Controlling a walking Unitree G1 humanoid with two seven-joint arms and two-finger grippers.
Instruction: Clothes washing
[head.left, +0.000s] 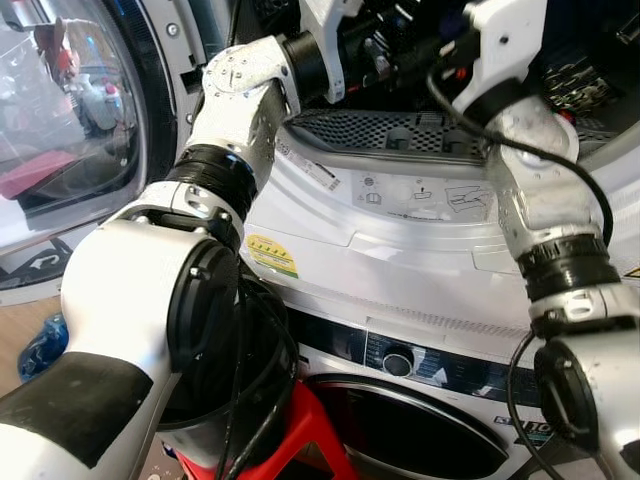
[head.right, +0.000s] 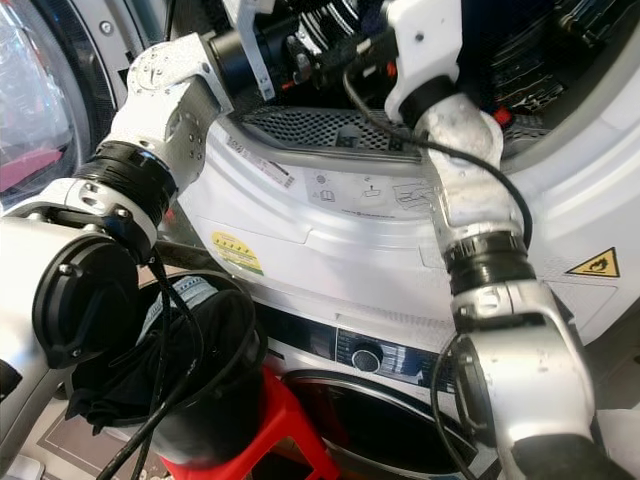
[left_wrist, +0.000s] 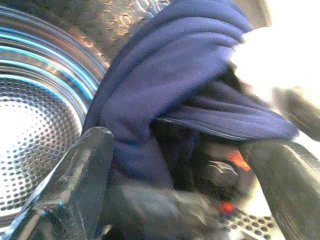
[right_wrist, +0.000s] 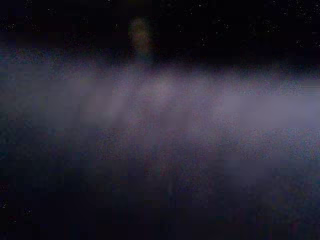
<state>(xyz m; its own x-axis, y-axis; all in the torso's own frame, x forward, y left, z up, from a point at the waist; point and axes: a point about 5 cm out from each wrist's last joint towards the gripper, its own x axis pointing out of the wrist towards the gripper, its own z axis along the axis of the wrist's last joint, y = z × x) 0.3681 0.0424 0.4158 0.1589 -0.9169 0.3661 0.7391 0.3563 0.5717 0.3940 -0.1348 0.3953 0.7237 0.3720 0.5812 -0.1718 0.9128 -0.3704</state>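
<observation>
Up close, navy garment (left_wrist: 165, 100) bunched, folded in drum (left_wrist: 35, 130), left pincer (left_wrist: 175, 200) fingers apart around it.

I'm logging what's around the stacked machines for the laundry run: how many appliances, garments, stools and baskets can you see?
Appliances: 2, the upper machine with both arms reaching into its drum, and the lower washer.
Garments: 3, a dark blue garment at the left gripper, and a black one and a light blue one in the basket.
Stools: 1, a red stool.
Baskets: 1, a black basket on the stool.
Total: 7
</observation>
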